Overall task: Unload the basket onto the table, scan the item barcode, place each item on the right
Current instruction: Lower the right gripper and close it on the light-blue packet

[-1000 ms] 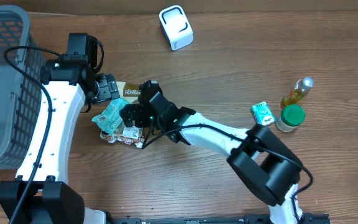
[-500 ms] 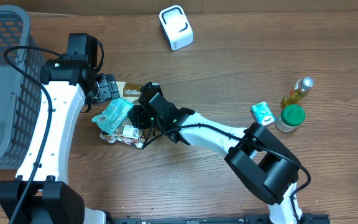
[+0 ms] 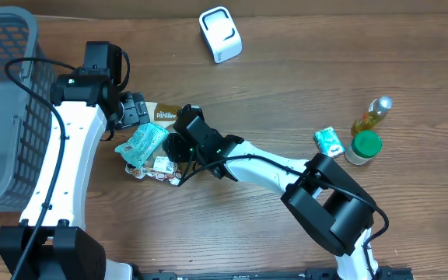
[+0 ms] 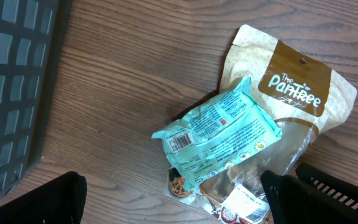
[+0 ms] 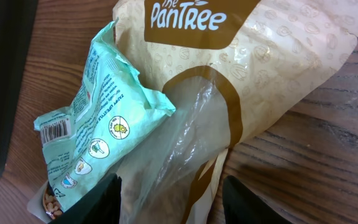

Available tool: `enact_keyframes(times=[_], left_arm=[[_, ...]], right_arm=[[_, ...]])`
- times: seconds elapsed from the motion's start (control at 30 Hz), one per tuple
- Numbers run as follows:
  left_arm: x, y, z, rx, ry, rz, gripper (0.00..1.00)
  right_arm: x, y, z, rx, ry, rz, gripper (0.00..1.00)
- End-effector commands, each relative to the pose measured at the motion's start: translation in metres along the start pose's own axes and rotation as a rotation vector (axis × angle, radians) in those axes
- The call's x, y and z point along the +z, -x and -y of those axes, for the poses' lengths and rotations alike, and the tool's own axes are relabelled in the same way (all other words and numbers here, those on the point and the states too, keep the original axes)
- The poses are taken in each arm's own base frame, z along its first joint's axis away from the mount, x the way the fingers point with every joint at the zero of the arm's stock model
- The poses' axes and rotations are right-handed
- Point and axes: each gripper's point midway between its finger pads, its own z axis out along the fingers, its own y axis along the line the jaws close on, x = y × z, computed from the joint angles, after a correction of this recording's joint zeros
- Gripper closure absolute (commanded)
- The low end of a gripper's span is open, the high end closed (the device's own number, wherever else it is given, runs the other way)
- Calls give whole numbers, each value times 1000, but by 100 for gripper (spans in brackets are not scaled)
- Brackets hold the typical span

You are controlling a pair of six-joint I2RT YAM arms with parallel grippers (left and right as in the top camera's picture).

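We count two teal packets: one teal packet (image 3: 145, 141) lies partly over the one brown pouch (image 3: 164, 113) near the middle of the surface (image 3: 302, 70), its barcode label facing up, and the second packet (image 3: 329, 141) sits far to the right, just beside one green-lidded jar (image 3: 363, 146) and one yellow bottle (image 3: 372, 114). One white scanner (image 3: 220, 34) stands well apart from them, and one grey basket (image 3: 6, 47) fills the left side. The left hand (image 4: 173, 186) hangs released, its two fingers spread wide above the pile. The right hand (image 5: 176, 202) has its two fingers on either side of the pouch's clear window; we cannot tell whether they pinch it.
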Motion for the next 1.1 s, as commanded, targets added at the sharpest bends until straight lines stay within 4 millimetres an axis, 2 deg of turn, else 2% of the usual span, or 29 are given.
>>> enact_keyframes(times=[0.0, 0.23, 0.4, 0.5, 0.87, 1.07], left_arm=[[-1, 2, 1, -8, 0, 6, 1], [-1, 2, 1, -8, -1, 7, 0], [-1, 2, 1, -8, -1, 7, 1], [-1, 2, 1, -8, -1, 7, 0], [-1, 2, 1, -8, -1, 7, 1], [-1, 2, 1, -8, -1, 7, 0]], right_arm=[[3, -9, -2, -11, -2, -14, 52], [6, -10, -1, -15, -10, -8, 52], [6, -4, 4, -8, -22, 12, 80], [5, 4, 14, 11, -35, 19, 92], [-12, 23, 29, 68, 9, -26, 94], [-30, 37, 39, -19, -36, 4, 92]])
